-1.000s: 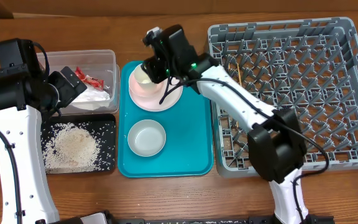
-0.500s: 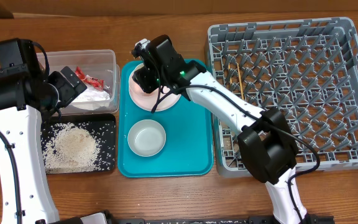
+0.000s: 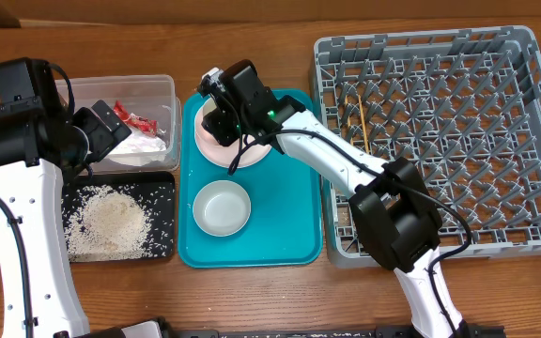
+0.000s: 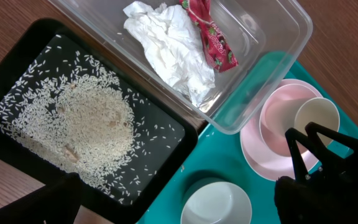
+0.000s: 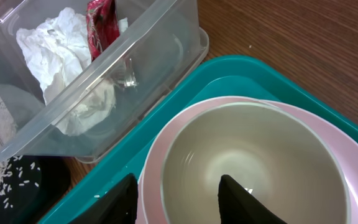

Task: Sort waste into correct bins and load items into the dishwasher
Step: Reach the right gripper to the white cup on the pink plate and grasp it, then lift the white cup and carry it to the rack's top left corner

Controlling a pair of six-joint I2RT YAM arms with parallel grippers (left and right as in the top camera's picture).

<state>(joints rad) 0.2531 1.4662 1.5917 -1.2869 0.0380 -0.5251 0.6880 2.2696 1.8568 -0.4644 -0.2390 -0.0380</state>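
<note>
Right wrist view is showing the right gripper [image 5: 178,182] standing open over the grey-green bowl [image 5: 260,155]. One finger is hanging inside the bowl and the other one outside its rim, above the pale pink plate [image 5: 356,158]. Neither finger is pressing the wall of the bowl. The bowl is sitting upright inside a pink bowl on this plate, and the plate is lying on the teal tray [image 5: 229,78], at its upper end as the overhead view is giving it. Lower on the same tray the white bowl [image 3: 222,208] is standing alone, upright, apart from the plate.

Just beside the teal tray, on its left, the clear tub [image 3: 158,89] is holding the crumpled napkin [image 4: 166,50] and the red wrapper [image 4: 211,37]. The wrapper is lying partly on the napkin. Below the tub the black tray [image 4: 27,59] is carrying the rice scraps [image 4: 86,130], which are spreading in one loose heap with single grains around it.

The left gripper [image 3: 109,127] is hovering over the left part of the tub. In the left wrist view its fingers are standing wide apart, with nothing between them.

On the right of the teal tray the grey dish rack [image 3: 421,42] is standing on the wooden table [image 3: 252,28]. The two chopsticks [image 3: 357,117] are lying in its left part, among the pegs.
</note>
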